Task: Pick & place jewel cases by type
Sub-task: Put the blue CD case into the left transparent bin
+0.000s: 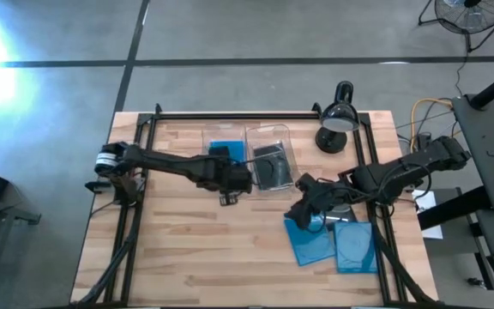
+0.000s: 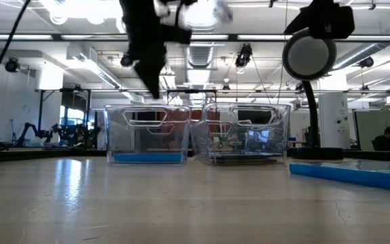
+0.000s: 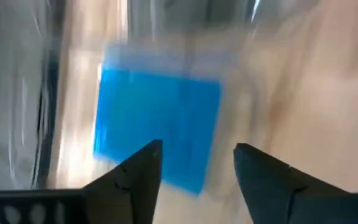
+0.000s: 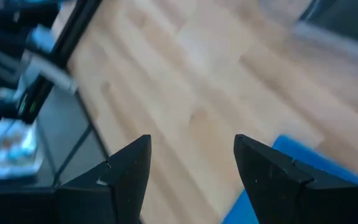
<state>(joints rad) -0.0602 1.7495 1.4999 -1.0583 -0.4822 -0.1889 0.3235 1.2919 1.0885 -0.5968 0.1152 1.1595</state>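
Observation:
Two clear bins stand side by side at the table's far middle: the left bin (image 1: 224,148) holds a blue jewel case (image 3: 157,127), the right bin (image 1: 269,159) holds dark cases (image 1: 270,167). Two blue cases (image 1: 309,240) (image 1: 356,246) lie flat near the right near corner. My left gripper (image 3: 194,165) is open, raised above the left bin's near side. My right gripper (image 4: 191,158) is open above the table, just left of the blue cases, with one case's corner (image 4: 303,162) beside its finger.
A black desk lamp (image 1: 337,120) stands at the far right of the table. A black frame rail (image 1: 256,115) runs along the table's edges. Bare wood (image 1: 204,249) fills the near left half of the table.

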